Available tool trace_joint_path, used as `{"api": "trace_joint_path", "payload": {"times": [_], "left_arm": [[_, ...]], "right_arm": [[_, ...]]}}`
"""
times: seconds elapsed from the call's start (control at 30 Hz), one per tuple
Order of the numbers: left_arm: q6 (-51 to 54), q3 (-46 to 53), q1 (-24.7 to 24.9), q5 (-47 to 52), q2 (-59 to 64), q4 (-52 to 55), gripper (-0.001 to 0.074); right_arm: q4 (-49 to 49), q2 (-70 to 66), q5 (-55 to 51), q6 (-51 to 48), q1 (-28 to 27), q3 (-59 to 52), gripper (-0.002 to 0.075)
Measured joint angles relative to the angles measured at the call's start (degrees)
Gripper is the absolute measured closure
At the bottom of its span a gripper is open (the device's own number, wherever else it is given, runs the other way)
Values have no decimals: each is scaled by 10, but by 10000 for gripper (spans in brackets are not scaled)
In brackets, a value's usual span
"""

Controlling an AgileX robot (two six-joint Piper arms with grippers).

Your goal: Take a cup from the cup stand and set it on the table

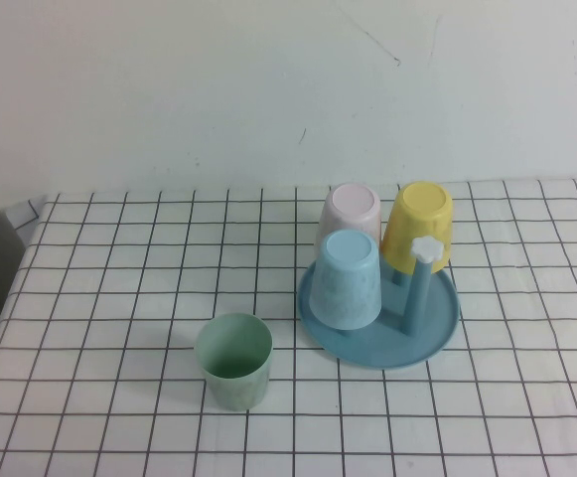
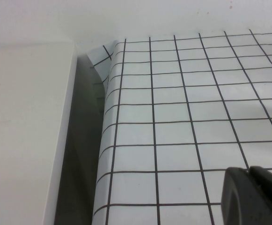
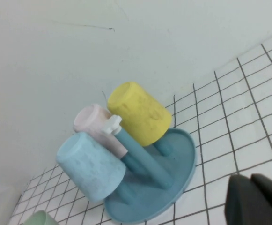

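A yellow cup [image 1: 419, 227] sits upside down on a peg of the blue cup stand [image 1: 437, 336], beside pink [image 1: 352, 213] and light blue [image 1: 347, 279] cups. A green cup [image 1: 233, 360] stands upright on the table [image 1: 119, 298] left of the stand. Left claw [image 2: 255, 197] and right claw [image 3: 257, 199] show only partly; both are shut.

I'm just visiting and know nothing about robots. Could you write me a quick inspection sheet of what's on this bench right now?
Surface: table, white cloth with black grid.
Job's things: yellow cup upside down on cup stand, not yet taken off.
Clutter: light blue cup and pink cup inverted on the stand; pale green cup upright on the cloth.
Grippers: left gripper over bare cloth near the table's edge; right gripper away from the stand.
Cables: nothing seen.
Surroundings: plain white wall.
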State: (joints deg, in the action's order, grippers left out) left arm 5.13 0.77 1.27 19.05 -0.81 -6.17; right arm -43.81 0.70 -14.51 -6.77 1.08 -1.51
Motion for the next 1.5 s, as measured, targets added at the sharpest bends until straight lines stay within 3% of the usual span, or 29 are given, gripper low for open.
{"api": "trace_joint_path", "payload": {"times": [0.37,0.47,0.6,0.8,0.93,1.3,1.4,1.5], "left_arm": [[0,0,0,0,0,0,738],[0,0,0,0,0,0,738],[0,1,0,0,0,0,738],[0,1,0,0,0,0,738],[0,1,0,0,0,0,738],[1,1,0,0,0,0,738],[1,1,0,0,0,0,738],[1,1,0,0,0,0,738]], "right_arm": [[-3,-6,-85,-110,0,29,729],[17,-58,-147,-169,0,114,729],[115,-194,-271,-236,0,270,729],[270,-414,-428,-251,0,490,729],[294,-574,-531,-268,5,618,729],[368,-913,-561,-233,132,932,727],[367,-984,-561,-231,155,990,673],[358,-1043,-561,-227,172,1043,501]]}}
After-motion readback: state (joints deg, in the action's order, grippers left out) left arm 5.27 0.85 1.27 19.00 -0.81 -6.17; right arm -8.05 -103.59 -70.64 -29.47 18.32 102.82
